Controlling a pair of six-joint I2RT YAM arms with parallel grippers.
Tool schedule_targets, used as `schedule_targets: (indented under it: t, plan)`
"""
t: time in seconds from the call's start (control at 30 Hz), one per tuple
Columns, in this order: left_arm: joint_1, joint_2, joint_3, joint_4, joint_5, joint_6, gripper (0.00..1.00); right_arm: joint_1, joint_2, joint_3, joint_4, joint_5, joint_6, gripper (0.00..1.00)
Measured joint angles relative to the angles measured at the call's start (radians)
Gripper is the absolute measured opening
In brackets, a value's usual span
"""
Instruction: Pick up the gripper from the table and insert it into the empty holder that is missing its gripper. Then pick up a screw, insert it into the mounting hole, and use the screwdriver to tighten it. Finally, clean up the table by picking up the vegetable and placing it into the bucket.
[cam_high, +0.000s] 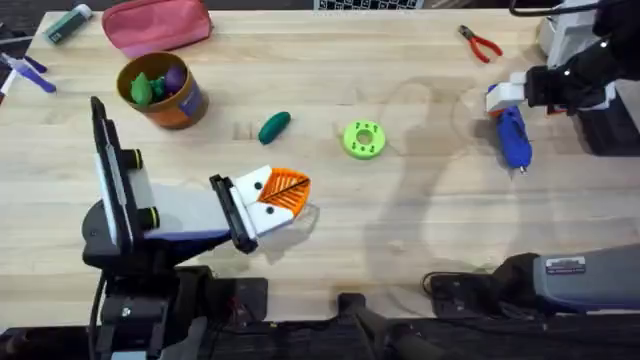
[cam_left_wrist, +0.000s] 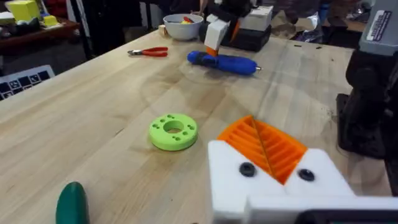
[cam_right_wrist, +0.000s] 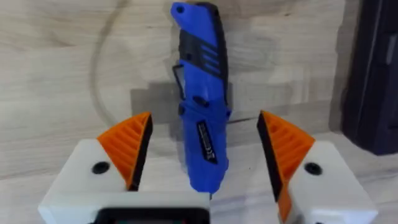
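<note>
Straddling screwdriver (cam_right_wrist: 200, 106), right end effector (cam_right_wrist: 202, 146) spread wide.

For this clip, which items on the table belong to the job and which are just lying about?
Job items:
- blue screwdriver, lying between the open fingers of the right hand
- dark-green toy vegetable
- orange bucket

Lying about:
- green disc with holes
- red-handled pliers
- pink pouch
- white bowl

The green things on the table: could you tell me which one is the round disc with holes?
The bright green disc at mid-table; the darker oblong vegetable lies beside it, nearer the bucket.
</note>
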Motion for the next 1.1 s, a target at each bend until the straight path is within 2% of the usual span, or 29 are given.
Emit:
schedule_targets:
  t: [0.47, 0.7, 1.0, 1.1]
  plan:
    - [0.000, 0.000, 0.000, 0.000, 0.000, 0.000, 0.018, 0.000, 0.135, 0.000, 0.077, 0.001, -0.044, 0.959]
    - [0.000, 0.000, 0.000, 0.000, 0.000, 0.000, 0.018, -0.009, 0.193, 0.052, 0.023, 0.001, 0.015, 0.914]
    - [0.000, 0.000, 0.000, 0.000, 0.000, 0.000, 0.018, -0.011, 0.239, 0.078, 0.034, -0.001, 0.043, 0.914]
    - [0.000, 0.000, 0.000, 0.000, 0.000, 0.000, 0.018, -0.011, 0.241, 0.080, 0.040, -0.011, 0.043, 0.883]
